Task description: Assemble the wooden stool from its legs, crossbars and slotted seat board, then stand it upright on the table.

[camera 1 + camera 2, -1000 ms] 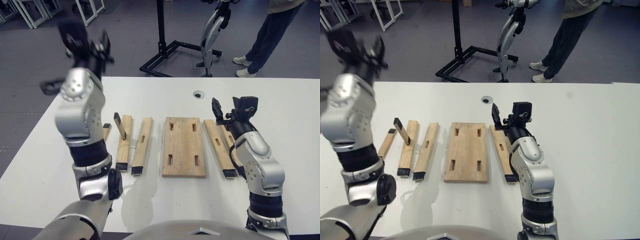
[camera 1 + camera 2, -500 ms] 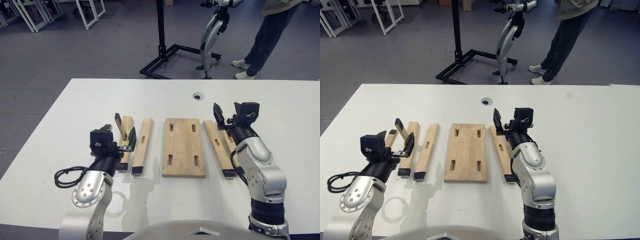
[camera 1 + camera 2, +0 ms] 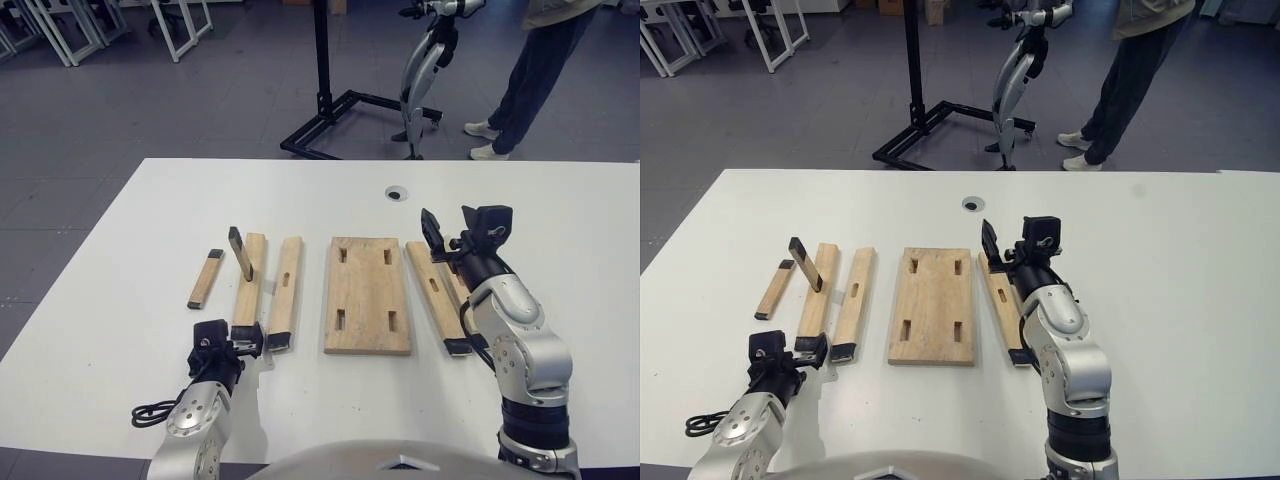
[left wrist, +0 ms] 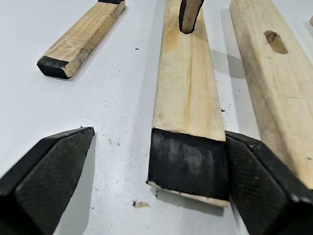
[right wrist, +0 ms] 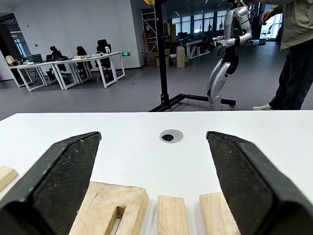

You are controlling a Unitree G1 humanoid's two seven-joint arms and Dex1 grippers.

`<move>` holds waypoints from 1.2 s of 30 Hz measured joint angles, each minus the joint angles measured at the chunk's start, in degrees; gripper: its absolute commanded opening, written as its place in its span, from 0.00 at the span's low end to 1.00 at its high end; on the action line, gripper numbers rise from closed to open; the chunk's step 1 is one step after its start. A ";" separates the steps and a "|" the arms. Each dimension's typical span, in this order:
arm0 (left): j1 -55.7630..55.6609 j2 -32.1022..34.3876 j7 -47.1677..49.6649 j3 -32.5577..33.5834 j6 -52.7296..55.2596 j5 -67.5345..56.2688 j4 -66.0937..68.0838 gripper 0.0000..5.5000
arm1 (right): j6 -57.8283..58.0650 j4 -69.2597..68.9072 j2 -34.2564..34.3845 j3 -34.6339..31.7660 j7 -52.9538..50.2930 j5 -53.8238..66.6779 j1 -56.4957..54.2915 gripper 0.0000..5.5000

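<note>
left claw [image 4: 159, 132] now down at desk [image 3: 110, 310] level, spread around leg [image 4: 188, 98]'s black end | right claw [image 5: 152, 133] spread, unmoved | grasp likely next, assembly barely begun

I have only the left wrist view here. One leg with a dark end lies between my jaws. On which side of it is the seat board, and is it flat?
Observer: The seat board lies flat on the table, to the robot's right of your leg, with one other leg between them.
Operator: What lies beyond the board?
Observer: Two more legs, side by side along its right edge.
Operator: Does the right arm hold something?
Observer: No. Its jaws are open and empty, over the far ends of those legs.
</note>
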 measured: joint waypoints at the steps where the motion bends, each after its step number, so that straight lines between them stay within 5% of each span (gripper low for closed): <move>1: -1.01 0.21 -0.02 0.16 -0.30 0.24 1.04 0.78 | 0.02 -0.01 0.03 0.28 0.00 -0.09 0.00 0.72; 14: -6.04 2.48 -5.25 0.52 -7.08 0.46 10.44 0.37 | 2.52 0.05 0.22 -1.90 -1.22 0.44 -3.36 0.72; 19: -6.94 3.57 -8.70 0.73 -12.69 -0.25 14.60 0.37 | 4.88 1.41 -0.70 -4.76 -0.67 1.63 -6.15 0.72; 22: -16.41 4.42 -10.72 3.44 -9.75 -5.31 18.01 0.37 | 7.35 5.92 -1.49 -8.93 2.83 7.43 -9.78 0.72; 28: -45.74 7.07 -17.13 14.30 6.46 -39.75 16.86 0.37 | 25.89 16.80 -2.62 -21.67 16.44 44.17 -23.14 0.90; 32: -50.40 10.57 -26.11 15.69 21.72 -64.79 20.63 0.37 | 32.95 24.63 -5.44 -22.18 20.87 56.13 -31.75 0.95; 36: -51.18 12.52 -28.83 14.82 26.50 -73.99 22.54 0.37 | 35.43 27.39 -7.20 -21.53 21.49 59.63 -33.16 0.95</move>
